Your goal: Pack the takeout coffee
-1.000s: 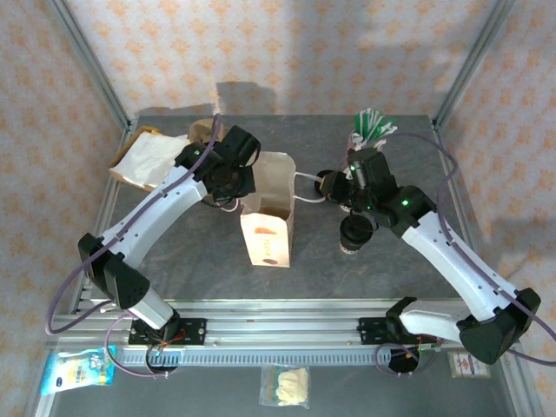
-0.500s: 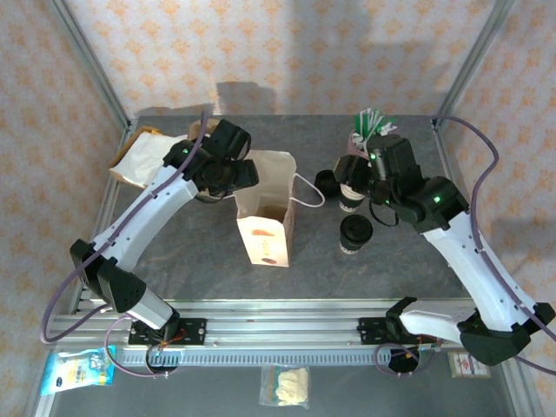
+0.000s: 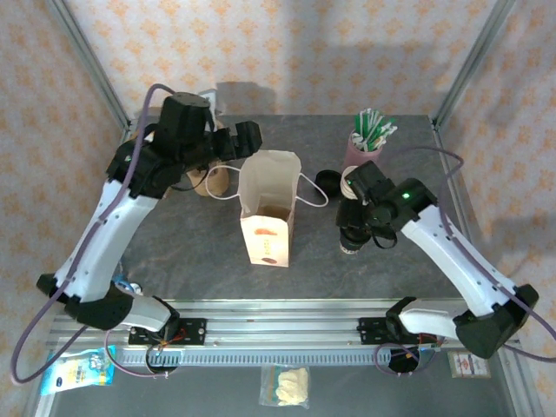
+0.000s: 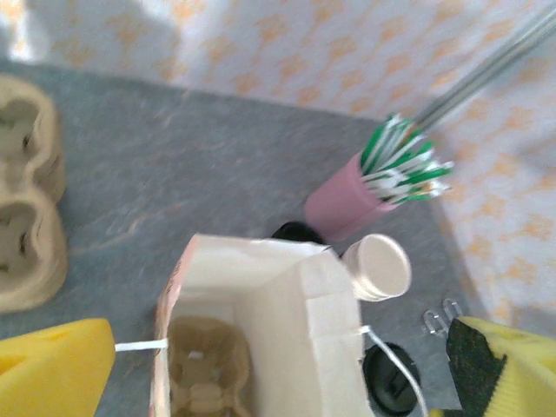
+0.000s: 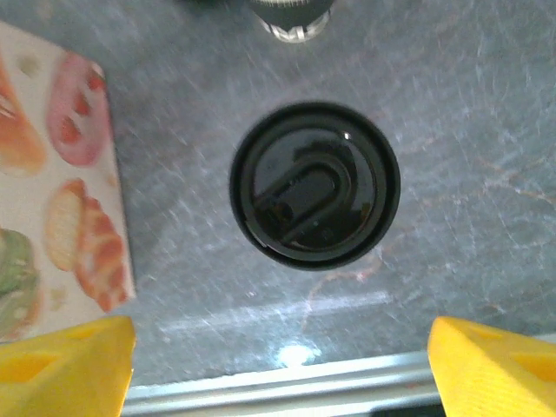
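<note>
One takeout coffee (image 5: 314, 185) is seen upright on the desk (image 5: 469, 113), lid up and long axis vertical, just right of one paper bag (image 3: 269, 204). The right gripper (image 5: 281, 330) is spread wide above it, touching nothing. The left gripper (image 4: 282, 337) is spread wide above the bag, empty.

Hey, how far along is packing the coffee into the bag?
Done: the paper bag stands open with a cup carrier inside. In hand: nothing gripped; the right gripper hangs open over the lidded takeout coffee, the left gripper open above the bag. Left: grasp the coffee, standing on the table beside the bag, and lower it in.
</note>
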Tool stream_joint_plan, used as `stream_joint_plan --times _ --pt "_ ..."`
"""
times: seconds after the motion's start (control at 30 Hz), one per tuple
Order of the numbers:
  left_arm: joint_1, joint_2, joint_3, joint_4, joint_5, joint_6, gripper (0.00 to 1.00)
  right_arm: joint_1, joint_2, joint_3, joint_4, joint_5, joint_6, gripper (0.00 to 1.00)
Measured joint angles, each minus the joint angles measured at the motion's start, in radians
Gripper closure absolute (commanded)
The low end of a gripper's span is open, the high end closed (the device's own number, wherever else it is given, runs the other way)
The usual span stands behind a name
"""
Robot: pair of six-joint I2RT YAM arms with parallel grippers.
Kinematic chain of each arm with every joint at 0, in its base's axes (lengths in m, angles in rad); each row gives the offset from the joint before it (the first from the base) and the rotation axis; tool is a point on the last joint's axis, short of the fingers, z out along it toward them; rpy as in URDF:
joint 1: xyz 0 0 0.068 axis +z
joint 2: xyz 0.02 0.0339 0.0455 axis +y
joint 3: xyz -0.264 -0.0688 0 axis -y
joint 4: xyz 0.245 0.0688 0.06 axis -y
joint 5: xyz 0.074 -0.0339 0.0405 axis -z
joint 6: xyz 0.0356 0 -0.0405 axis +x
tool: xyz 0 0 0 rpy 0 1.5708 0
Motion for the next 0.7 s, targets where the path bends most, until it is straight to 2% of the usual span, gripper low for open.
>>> stream_joint_plan --times 0.2,0.3,0.43,0.7 --pt "0.000 -0.174 -0.235 0.169 0.024 0.060 0.01 -0.020 0.116 -0.033 -0.004 -0.018 -0.011 0.15" --pt "0.000 -0.212 -0.322 0.217 0.023 0.078 0.01 -0.066 0.142 -0.046 0.007 -0.039 -0.025 0.18" --pt "0.000 -0.202 -0.335 0.241 0.023 0.096 0.01 -0.132 0.154 -0.065 0.018 -0.060 -0.045 0.21" --pt "0.000 -0.168 -0.334 0.257 0.024 0.111 0.01 -0.137 0.193 -0.049 0.026 -0.093 -0.082 0.21"
